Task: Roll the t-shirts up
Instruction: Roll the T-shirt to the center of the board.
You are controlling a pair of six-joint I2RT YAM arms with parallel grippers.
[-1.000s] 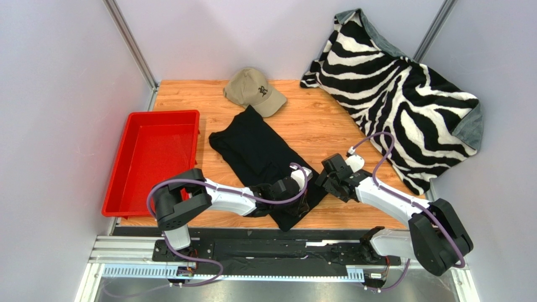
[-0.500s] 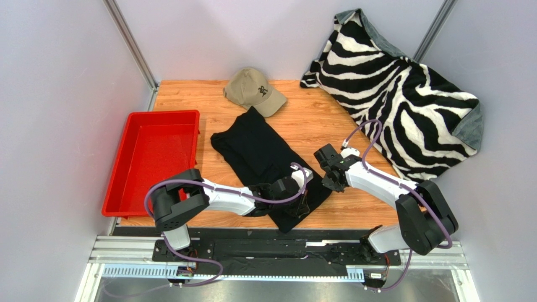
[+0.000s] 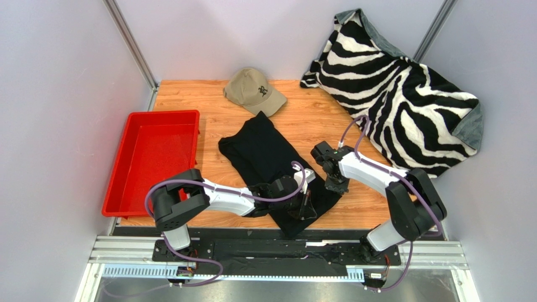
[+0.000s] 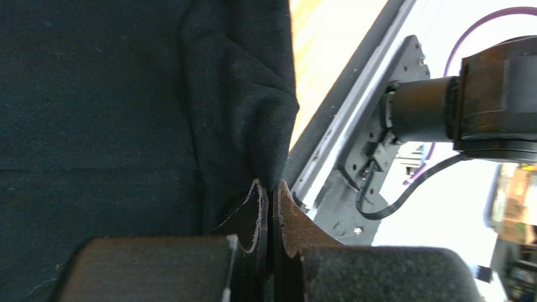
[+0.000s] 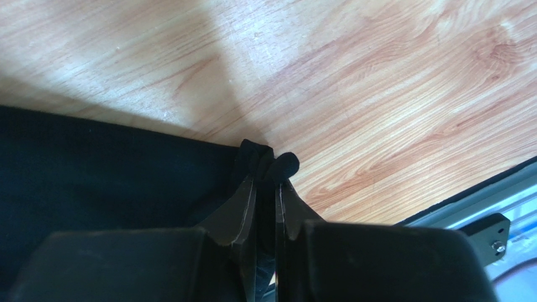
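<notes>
The black t-shirt (image 3: 265, 151) lies folded into a long strip on the wooden table, slanting from the cap down to the near edge. My left gripper (image 3: 307, 204) is at the strip's near end, shut on a fold of the t-shirt (image 4: 126, 94); the cloth bunches between the left gripper's (image 4: 268, 187) jaws. My right gripper (image 3: 334, 185) is at the strip's right edge, shut on a corner of the t-shirt (image 5: 94, 163). A small tuft of black cloth sticks out past the right gripper's (image 5: 266, 181) tips.
A red tray (image 3: 162, 116) stands at the left. A tan cap (image 3: 255, 90) lies just beyond the shirt's far end. A zebra-striped blanket (image 3: 403, 100) covers the back right corner. The black table rail (image 4: 353, 145) runs close to the left gripper.
My right gripper shut on the shirt's corner. The shirt has shifted a little to the right. The left gripper kept its grip.
</notes>
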